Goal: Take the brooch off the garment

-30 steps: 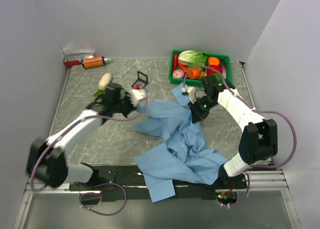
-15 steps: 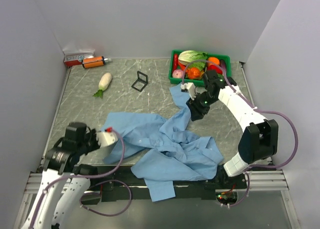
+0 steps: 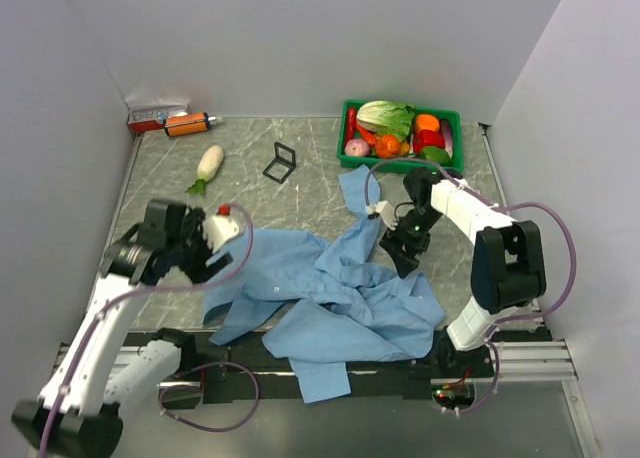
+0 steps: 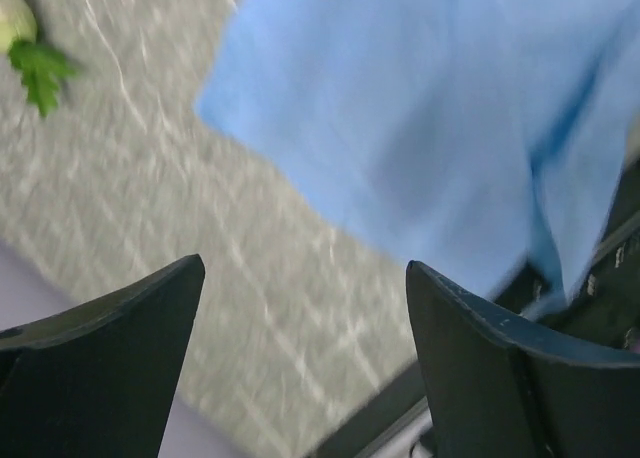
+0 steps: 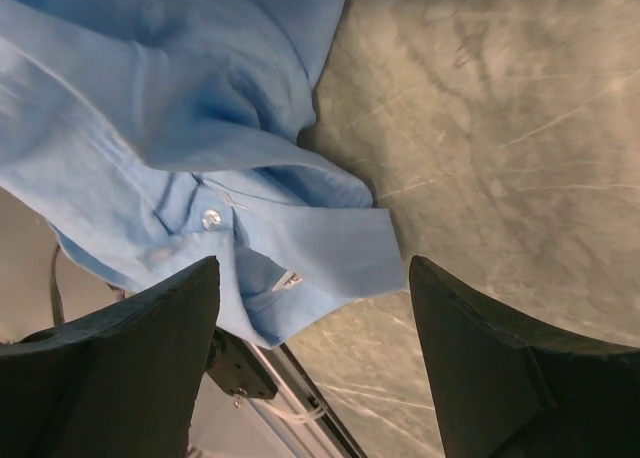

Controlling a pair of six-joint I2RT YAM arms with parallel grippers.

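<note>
shirt (image 3: 330, 288): light blue, crumpled in the middle of the table (image 3: 160, 178). One part hangs over the near edge, and another reaches back toward the green basket (image 3: 346, 128) of vegetables.
brooch: I cannot tell whether it is the small pale piece on the shirt's collar, seen in the right wrist view.
left gripper (image 4: 305, 268): fingers spread wide with nothing between them. It is above bare table, just beside the shirt's left edge.
right gripper (image 5: 312, 268): fingers also spread wide and holding nothing. It hangs over the shirt's right side, where the cloth meets the table.
top view only: shows the whole layout. A white radish (image 3: 208, 163), a small black stand (image 3: 281, 162) and an orange bottle (image 3: 187, 124) lie at the back, well apart from the shirt. Neither gripper's fingers can be read from here.
left wrist view only: blurred. It shows the smooth edge of the shirt up close and the radish's green leaf in the far corner.
right wrist view only: shows a folded collar with one white button (image 5: 210, 218). A small pale fleck (image 5: 288, 280) sits on the collar's edge, but I cannot tell what it is.
</note>
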